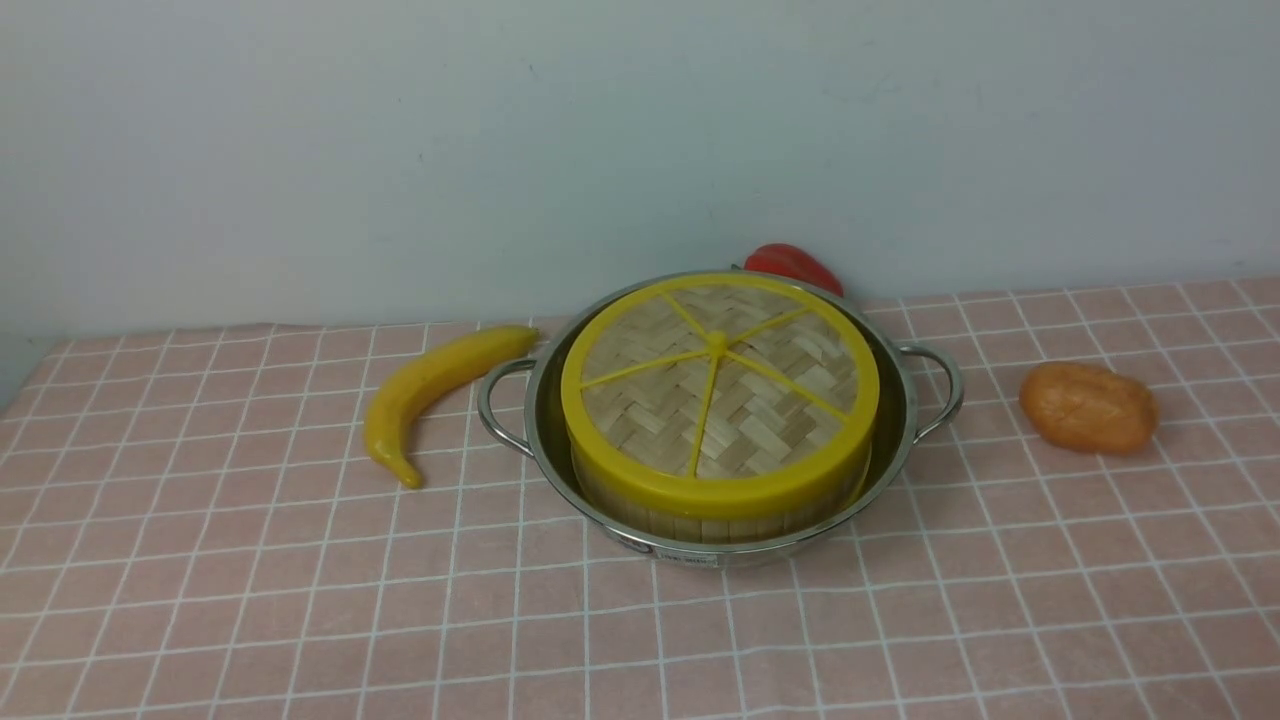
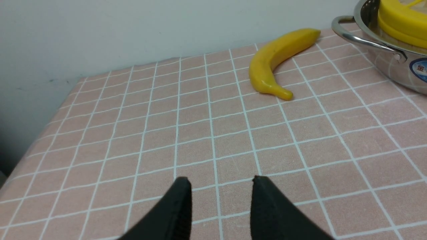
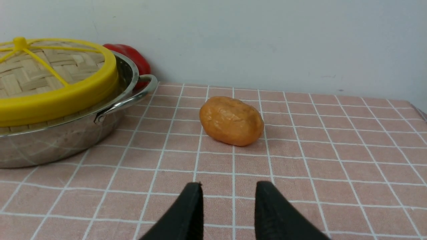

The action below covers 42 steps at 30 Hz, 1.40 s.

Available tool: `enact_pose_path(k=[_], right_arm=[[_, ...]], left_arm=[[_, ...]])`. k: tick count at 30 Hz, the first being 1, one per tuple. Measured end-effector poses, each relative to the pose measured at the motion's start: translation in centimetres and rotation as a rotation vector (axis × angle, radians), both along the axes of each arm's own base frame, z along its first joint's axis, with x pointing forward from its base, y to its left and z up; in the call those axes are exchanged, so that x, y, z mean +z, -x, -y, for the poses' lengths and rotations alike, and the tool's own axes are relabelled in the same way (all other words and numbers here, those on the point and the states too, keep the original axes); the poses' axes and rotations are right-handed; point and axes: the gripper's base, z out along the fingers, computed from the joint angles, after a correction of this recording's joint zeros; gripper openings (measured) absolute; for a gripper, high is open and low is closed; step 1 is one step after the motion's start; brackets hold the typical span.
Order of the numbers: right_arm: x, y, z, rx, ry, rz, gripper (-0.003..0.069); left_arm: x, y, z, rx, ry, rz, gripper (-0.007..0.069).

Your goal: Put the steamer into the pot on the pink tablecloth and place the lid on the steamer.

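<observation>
Pink gridded cloth, the pink tablecloth (image 1: 200, 560), covers the tabletop from edge to edge, and the pot (image 1: 905, 440) stands on it near the middle. Inside the pot sits the steamer (image 1: 700, 520), its slatted wall just showing below the lid (image 1: 715, 385), which lies flat on top of it, yellow rim matched to yellow rim. By the look of things, both halves of the job are finished: basket in pot, cover on basket, nothing left but for the arms to stay clear. To the left of the pot lies a banana (image 1: 430, 392), its tip close to the pot's loop handle; to the pot's right, well apart, rests an orange lump (image 1: 1088, 406); behind the pot peeks a red pepper (image 1: 793, 264). The left pincer (image 2: 220, 183) hangs over bare cloth on the banana's side of the pot, jaws parted and holding nothing; the right pincer (image 3: 228, 188) does likewise near the orange lump.
</observation>
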Motion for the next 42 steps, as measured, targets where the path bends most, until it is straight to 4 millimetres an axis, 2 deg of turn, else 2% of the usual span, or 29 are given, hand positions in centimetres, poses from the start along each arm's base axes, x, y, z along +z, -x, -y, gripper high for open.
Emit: enact_pose_path(k=[42], right_arm=[[0.01, 0.0, 0.0, -0.006, -0.032, -0.001, 0.0244]], left_arm=[[0.0, 0.0, 0.0, 0.0, 0.0, 0.0, 0.0243]])
